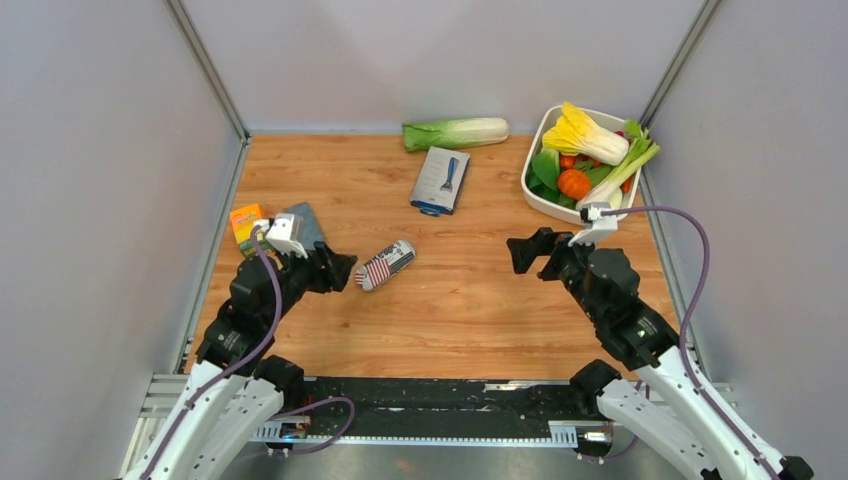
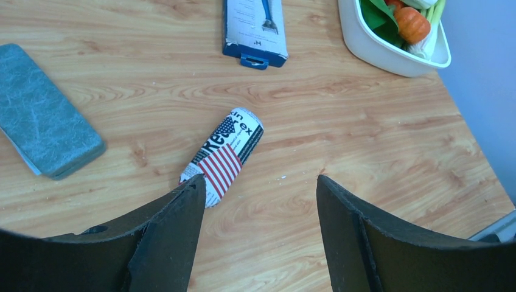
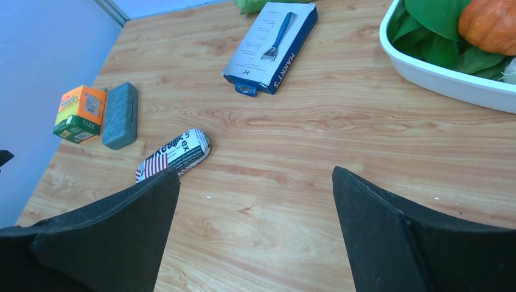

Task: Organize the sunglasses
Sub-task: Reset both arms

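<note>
Where the sunglasses are: no pair shows in any view; my guess is that they lie inside the closed grey case (image 1: 303, 225), at the left of the table (image 1: 460, 310) beside an orange carton (image 1: 246, 225).
Left gripper (image 2: 260, 182): jaws wide apart with nothing between them, hanging over bare wood at the near end of the flag-printed roll (image 2: 222, 155).
Right gripper (image 3: 255, 173): jaws spread even wider and empty, right of centre, well apart from the grey case.
Why so: with the case shut and both claws free, the tidying looks done or nearly so.
Writing on razor box (image 3: 274, 45): "HARRY'S" along its side; it lies far centre.
Writing on flag-printed roll: stars and stripes, with letters "Re…ex" only partly readable.
Writing on orange carton: too small to read.
White tub (image 1: 540, 205): far right, holding vegetables; it seems no part of the job.
</note>
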Controlling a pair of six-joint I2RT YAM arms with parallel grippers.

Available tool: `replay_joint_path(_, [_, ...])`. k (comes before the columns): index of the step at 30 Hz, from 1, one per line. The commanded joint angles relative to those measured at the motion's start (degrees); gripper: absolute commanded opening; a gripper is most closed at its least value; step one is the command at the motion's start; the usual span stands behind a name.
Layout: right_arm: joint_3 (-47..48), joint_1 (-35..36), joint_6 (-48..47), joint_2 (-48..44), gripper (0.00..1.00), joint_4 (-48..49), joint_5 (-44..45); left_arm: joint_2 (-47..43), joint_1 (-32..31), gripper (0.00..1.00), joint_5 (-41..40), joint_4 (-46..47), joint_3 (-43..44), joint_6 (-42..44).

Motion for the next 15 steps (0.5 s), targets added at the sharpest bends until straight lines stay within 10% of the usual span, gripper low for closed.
replay_joint_path(1, [-1.07,-0.03,-0.24,-4.03,1.00,-0.87,3.48,-3.35,0.12,0.75,-0.59,-1.14,-1.11,-1.71])
replay_joint_path(15, [-0.02,-0.03,0.29,-7.29,1.00,-5.63,4.01,-6.17,0.12,0.75,1.87,-1.93,-0.76,-1.97])
